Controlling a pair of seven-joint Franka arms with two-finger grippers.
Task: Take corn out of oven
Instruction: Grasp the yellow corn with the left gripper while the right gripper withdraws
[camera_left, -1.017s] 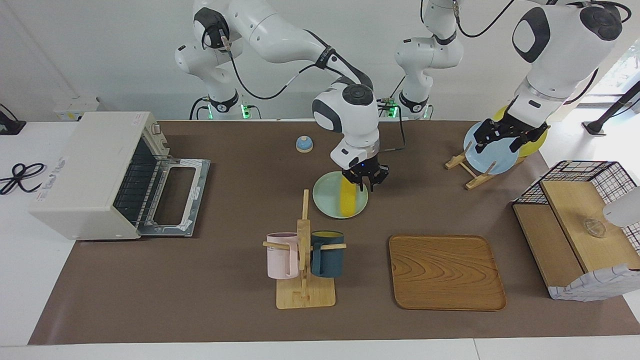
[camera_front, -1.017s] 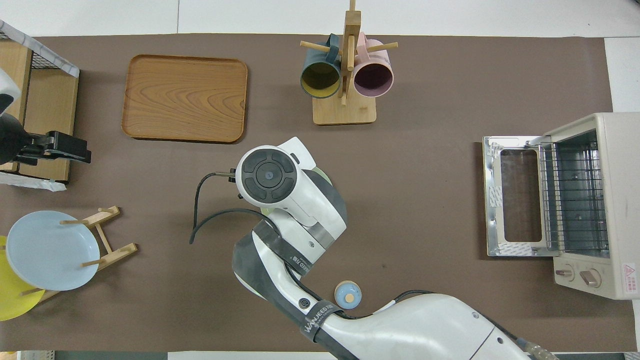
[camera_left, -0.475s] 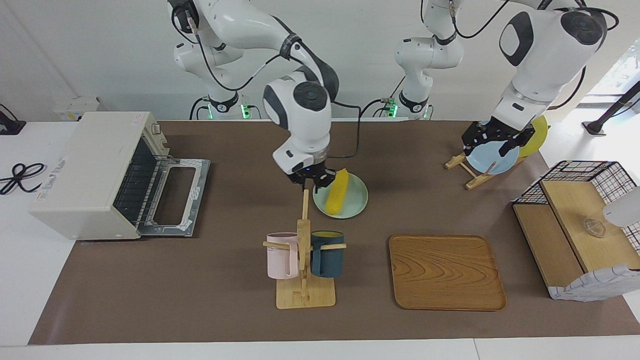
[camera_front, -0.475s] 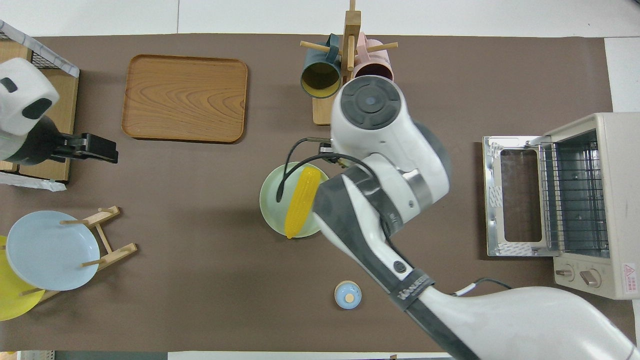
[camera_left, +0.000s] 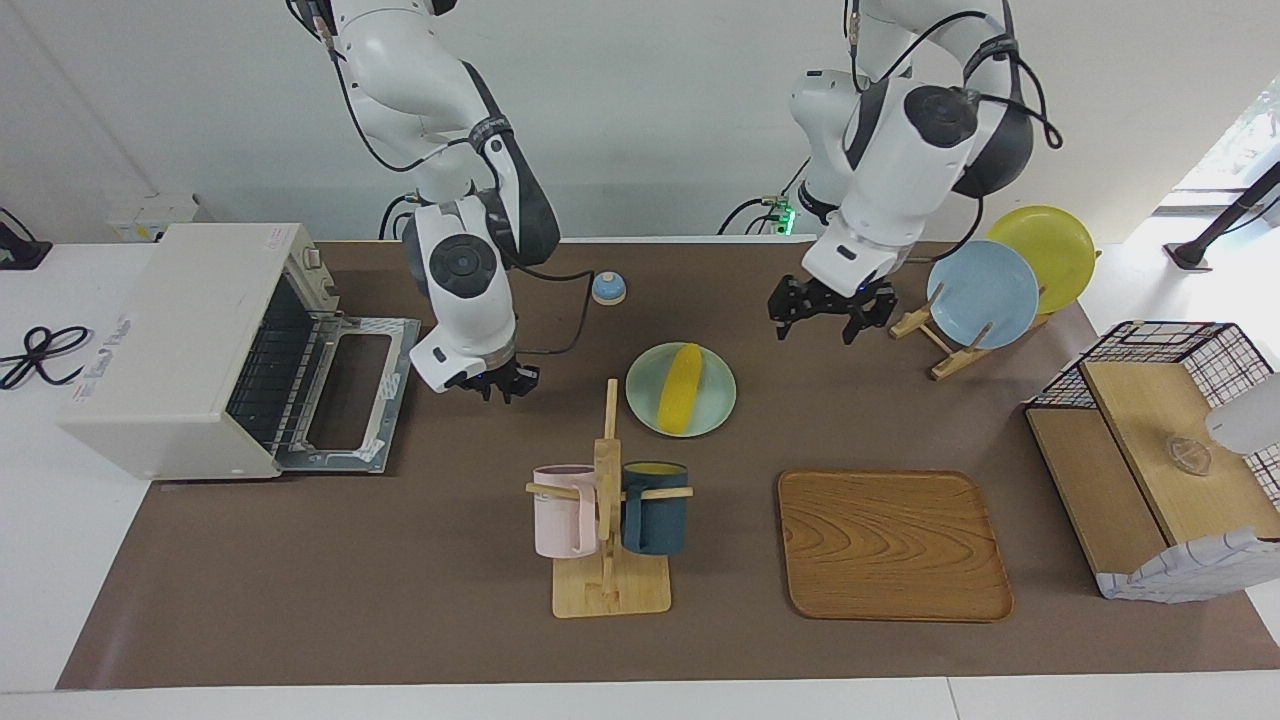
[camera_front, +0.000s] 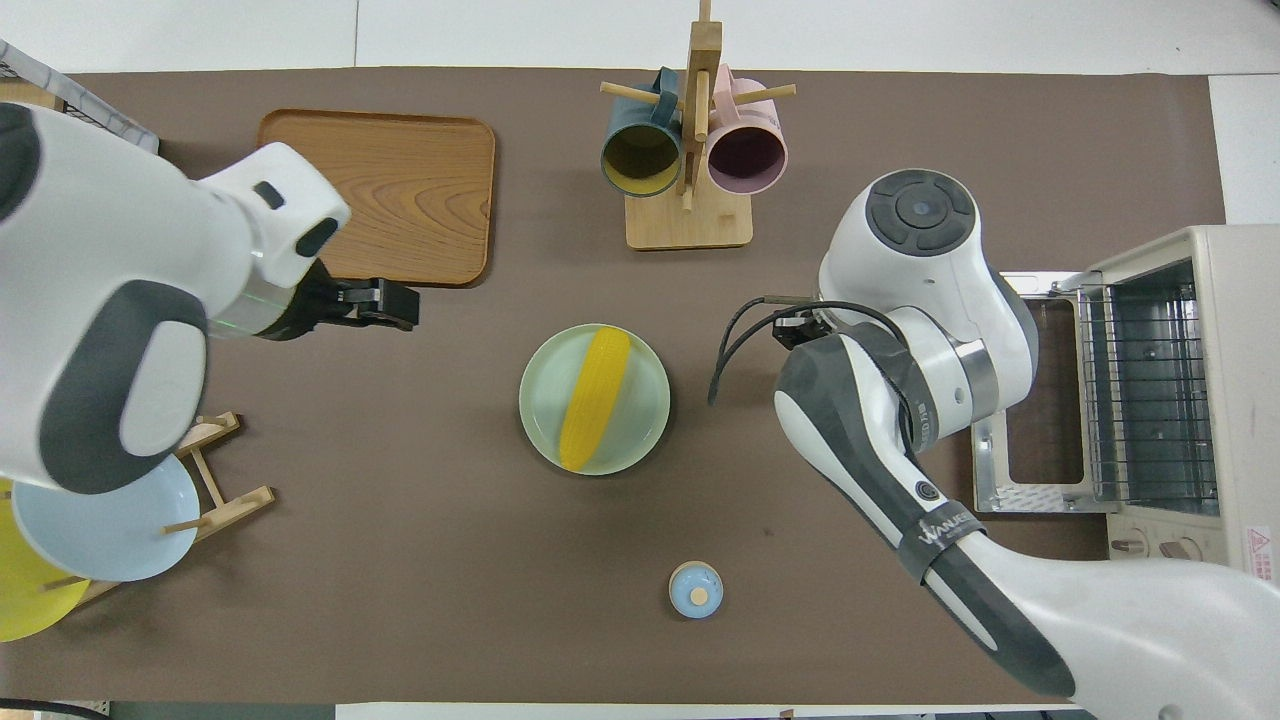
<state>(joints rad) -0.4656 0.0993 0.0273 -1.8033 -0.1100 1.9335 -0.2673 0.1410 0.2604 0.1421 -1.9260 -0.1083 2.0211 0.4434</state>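
The corn (camera_left: 682, 400) lay flat on a pale green plate (camera_left: 716, 392) in the middle of the table, well apart from the oven (camera_left: 170, 340). The oven stood at the right arm's end of the table with its glass door (camera_left: 396, 338) dropped open, and the wire rack showed nothing on it. Judged from that, the removal itself looked done.

The right gripper (camera_left: 497, 385) hung low over bare mat between the open door and the plate, carrying nothing. Its jaws were slightly apart. From it the cob lay toward the left arm's end of the table, with the wooden mug rack (camera_left: 607, 520) standing a little farther from the robots than the line between them.

The left gripper (camera_left: 830, 322) hovered with its jaws apart and empty, over the mat between the green plate and the plate stand holding a blue plate (camera_left: 982, 292). From it the cob lay toward the right arm's end and slightly nearer the robots.

The cob's long axis ran roughly toward and away from the robots, tilted a little, with its tapered tip nearer them. It sat about midway between the two grippers, neither plainly closer. Any fresh grasp would want the jaws set across the cob's width, so either wrist would come down with its fingers closing along the table's length.
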